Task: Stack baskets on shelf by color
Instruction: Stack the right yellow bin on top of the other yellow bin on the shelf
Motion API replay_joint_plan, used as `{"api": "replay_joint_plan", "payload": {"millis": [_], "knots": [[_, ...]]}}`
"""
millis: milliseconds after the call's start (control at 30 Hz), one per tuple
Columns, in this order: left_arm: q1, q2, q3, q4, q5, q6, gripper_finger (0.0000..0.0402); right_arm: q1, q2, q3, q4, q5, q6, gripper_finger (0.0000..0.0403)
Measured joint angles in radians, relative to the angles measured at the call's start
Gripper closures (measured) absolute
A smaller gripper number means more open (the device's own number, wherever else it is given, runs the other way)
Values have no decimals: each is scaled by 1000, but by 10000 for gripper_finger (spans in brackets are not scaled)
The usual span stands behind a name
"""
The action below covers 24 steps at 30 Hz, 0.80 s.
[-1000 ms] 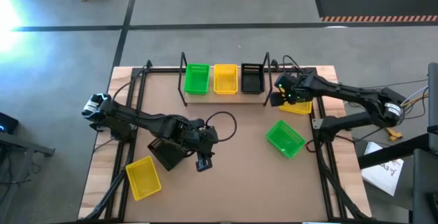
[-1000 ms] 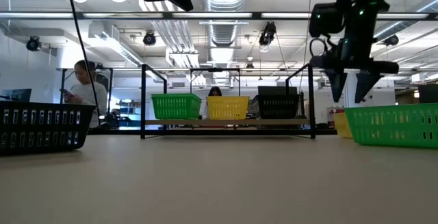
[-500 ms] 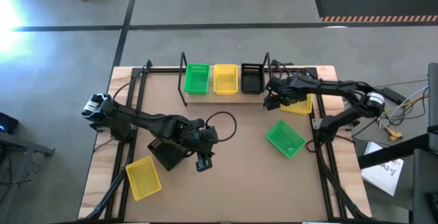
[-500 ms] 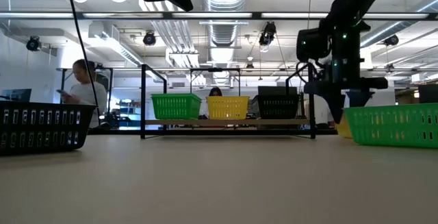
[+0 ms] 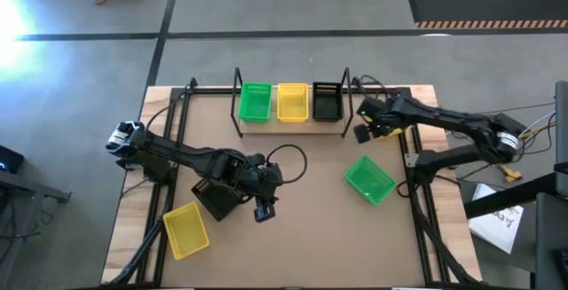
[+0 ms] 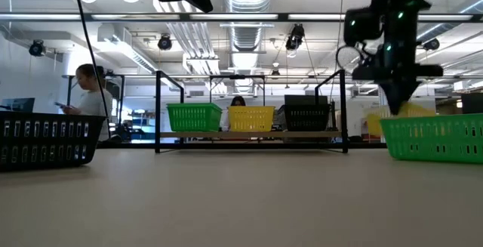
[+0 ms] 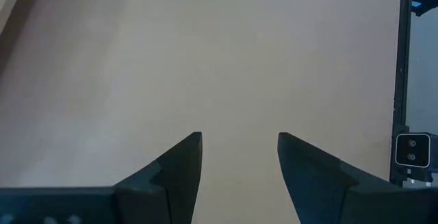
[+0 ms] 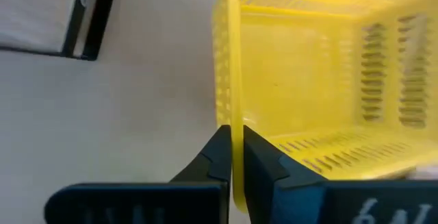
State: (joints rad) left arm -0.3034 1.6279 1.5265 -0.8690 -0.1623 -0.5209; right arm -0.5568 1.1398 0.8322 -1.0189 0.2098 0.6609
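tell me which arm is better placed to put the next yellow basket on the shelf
Right. Its end effector is shut on a yellow basket's wall, beside the shelf. The left end effector is open over bare table, far from the shelf.

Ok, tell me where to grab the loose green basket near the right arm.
Take the green basket by the thin rim of one long wall, coming straight down from above: it sits upright and open-topped, turned at an angle on the table, so rotate the end effector to match.
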Motion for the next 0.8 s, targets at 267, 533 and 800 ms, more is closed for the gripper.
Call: {"api": "replay_joint_plan", "payload": {"millis": [267,533,800], "knots": [[1,-36,0,16,0,8,226,0,-212,235,-88,87,-65,394],[2,-146,8,140,-66,18,226,26,-107,595,26,66,-374,394],[-10,-264,5,264,-83,37,226,50,213,840,93,-268,-694,394]]}}
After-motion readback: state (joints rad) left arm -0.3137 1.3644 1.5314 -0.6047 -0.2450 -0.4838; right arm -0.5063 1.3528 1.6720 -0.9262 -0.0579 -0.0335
